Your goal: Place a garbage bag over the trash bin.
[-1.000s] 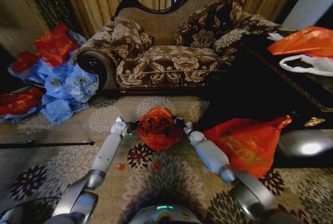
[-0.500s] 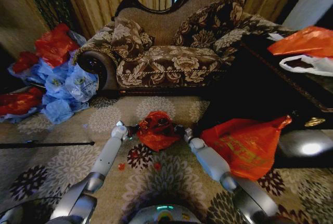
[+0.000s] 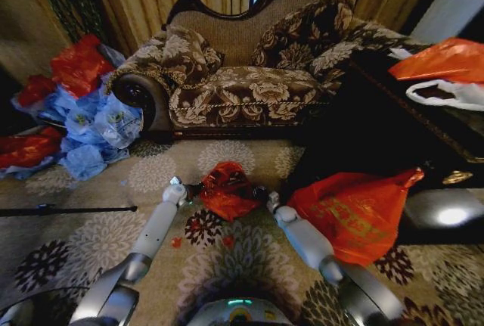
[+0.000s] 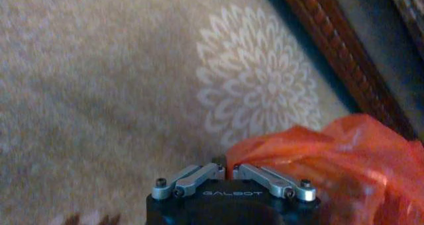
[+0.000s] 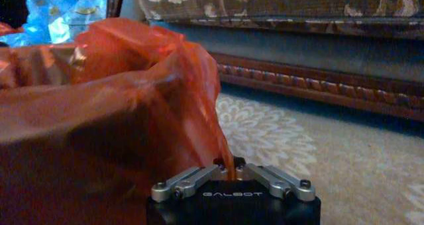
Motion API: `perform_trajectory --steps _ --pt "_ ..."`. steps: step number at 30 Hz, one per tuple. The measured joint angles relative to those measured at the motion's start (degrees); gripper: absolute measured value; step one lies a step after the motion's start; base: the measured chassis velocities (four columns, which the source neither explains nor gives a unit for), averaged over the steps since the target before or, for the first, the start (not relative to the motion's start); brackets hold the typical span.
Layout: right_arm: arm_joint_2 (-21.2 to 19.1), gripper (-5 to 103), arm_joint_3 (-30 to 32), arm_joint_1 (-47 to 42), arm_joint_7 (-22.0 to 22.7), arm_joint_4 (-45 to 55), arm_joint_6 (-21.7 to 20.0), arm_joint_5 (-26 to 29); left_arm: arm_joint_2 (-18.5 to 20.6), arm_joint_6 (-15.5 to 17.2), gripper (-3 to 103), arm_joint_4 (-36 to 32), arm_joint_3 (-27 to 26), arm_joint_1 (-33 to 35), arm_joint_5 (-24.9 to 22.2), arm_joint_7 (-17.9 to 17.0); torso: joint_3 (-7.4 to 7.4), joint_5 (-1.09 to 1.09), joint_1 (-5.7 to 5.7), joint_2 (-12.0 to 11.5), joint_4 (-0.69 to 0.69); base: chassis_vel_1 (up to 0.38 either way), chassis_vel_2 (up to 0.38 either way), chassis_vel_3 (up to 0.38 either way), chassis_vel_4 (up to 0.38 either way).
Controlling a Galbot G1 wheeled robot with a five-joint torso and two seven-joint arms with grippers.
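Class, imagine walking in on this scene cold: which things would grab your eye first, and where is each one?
First, the garbage bag, stretched on the carpet between the left gripper and the right gripper, each pinching an edge. Behind it stands the floral sofa. A larger orange bag lies to the right.

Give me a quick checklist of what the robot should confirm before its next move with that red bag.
1. Left gripper pinching the garbage bag: ok, shut on its edge.
2. Right gripper pinching the bag: ok, shut on plastic.
3. Bag stretched between both grippers: ok.
4. Bag mouth open: cannot tell.
5. Trash bin under the bag: cannot tell, hidden.
6. Carpet around free of obstacles: not ok, larger orange bag lies beside the right arm.
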Motion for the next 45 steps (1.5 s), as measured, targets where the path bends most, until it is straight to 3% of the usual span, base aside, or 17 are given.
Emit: perform_trajectory --steps 4,12,18,26,28,31,34,36,37,39,43,44,45 --pt "-0.3 0 -0.1 -0.4 0.1 -0.2 -2.3 -0.4 -0.6 -0.3 0 2.2 0.7 -0.9 1.2 0.3 0.00 -0.01 0.00 0.0 -0.02 0.000 0.000 0.000 0.000" --pt "-1.1 0 -0.1 -2.5 0.1 0.2 -3.0 -1.7 -1.0 -0.3 0 2.6 1.9 0.3 2.3 0.7 0.00 -0.01 0.00 0.0 -0.02 0.000 0.000 0.000 0.000" --pt "-2.6 0 0.0 -4.4 0.0 2.2 -2.6 -2.4 0.0 -0.2 0 0.9 2.5 2.0 2.1 0.7 0.00 0.00 0.00 0.0 -0.02 0.000 0.000 0.000 0.000" --pt "-8.3 -3 1.1 -9.2 3.7 13.5 0.1 -1.1 2.5 0.5 0 -5.9 1.8 4.6 -0.8 -0.5 0.00 -0.02 0.00 0.0 -0.03 0.000 0.000 0.000 0.000" --pt "-10.4 7 1.7 -11.7 5.2 19.0 -0.1 0.8 3.0 0.8 -2 -7.1 1.7 5.1 -1.3 -0.7 0.00 0.02 0.00 0.0 -0.02 0.000 0.000 0.000 0.000" --pt "-11.7 13 2.3 -13.1 6.2 22.5 -0.1 1.6 3.3 0.9 3 -7.7 1.5 5.5 -1.4 -0.7 -0.01 -0.01 0.00 0.0 -0.02 0.000 0.000 0.000 0.000" --pt "-13.7 30 3.5 -16.4 9.0 29.1 -0.7 2.7 3.4 1.0 20 -7.8 1.7 6.2 -0.9 -0.4 0.00 0.01 0.00 0.0 -0.03 0.000 0.000 0.000 0.000" --pt "-14.1 30 4.1 -17.5 9.9 31.1 -0.8 3.0 3.1 0.9 20 -7.7 1.7 6.4 -0.5 -0.2 -0.01 -0.01 0.00 0.0 -0.02 0.000 0.000 0.000 0.000" --pt "-14.7 35 4.8 -19.3 11.4 34.0 -0.8 3.6 2.7 0.8 30 -7.7 1.6 6.6 -0.1 -0.1 -0.01 -0.01 0.00 0.0 -0.01 0.000 0.000 0.000 0.000" --pt "-16.0 46 5.1 -22.3 12.6 39.7 -1.5 5.8 2.1 0.5 36 -7.7 1.5 7.0 0.4 0.0 0.00 0.00 0.00 0.0 -0.02 0.000 0.000 0.000 0.000" --pt "-17.4 57 4.1 -26.6 12.6 46.5 -3.3 9.6 1.6 0.2 46 -7.8 1.1 7.3 0.7 0.0 -0.01 -0.01 0.00 0.0 -0.02 0.000 0.000 0.000 0.000" --pt "-17.3 68 3.3 -28.2 12.3 47.9 -3.8 10.1 1.6 0.1 57 -7.9 1.0 7.5 0.7 0.0 -0.01 0.01 0.00 0.0 -0.01 0.000 0.000 0.000 0.000" --pt "-17.3 68 3.3 -28.2 12.3 47.9 -3.8 10.1 1.6 0.1 57 -7.9 1.0 7.5 0.7 0.0 -0.01 0.01 0.00 0.0 -0.01 0.000 0.000 0.000 0.000"
